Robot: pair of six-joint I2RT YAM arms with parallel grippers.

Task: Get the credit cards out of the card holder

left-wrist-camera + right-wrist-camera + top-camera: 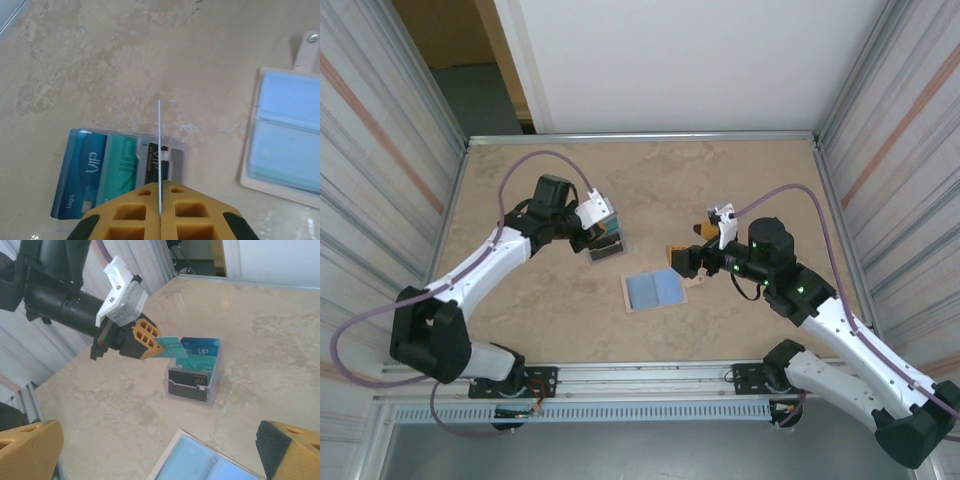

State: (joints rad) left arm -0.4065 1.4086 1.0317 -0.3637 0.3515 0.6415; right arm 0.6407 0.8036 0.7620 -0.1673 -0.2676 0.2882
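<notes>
The left arm reaches in from my left, and the left gripper point(603, 230) has its jaws pinched tight on a teal card point(170, 346). In the left wrist view that card shows edge-on as a thin pale line rising out from between the jaws. It is held low over a clear tray point(212, 390) that sits on the tabletop point(740, 180), and I cannot tell whether its free end touches anything below. Three cards lie overlapped in the tray: a blue card point(82, 180) printed VIP, a green card point(120, 172) next to it, and a black card point(189, 380) with VIP lettering.

Just right of the tray, near the middle of the tabletop, the card holder point(655, 288) lies opened out flat with its pale blue lining facing up and a beige border around it. Its snap tab point(306, 47) sticks out from one edge. I cannot make out whether the pockets hold anything.

Further right, the right gripper point(682, 258) sits beside the holder's far right corner. Its jaws are spread wide, one at each bottom corner of the right wrist view, with nothing between them.
</notes>
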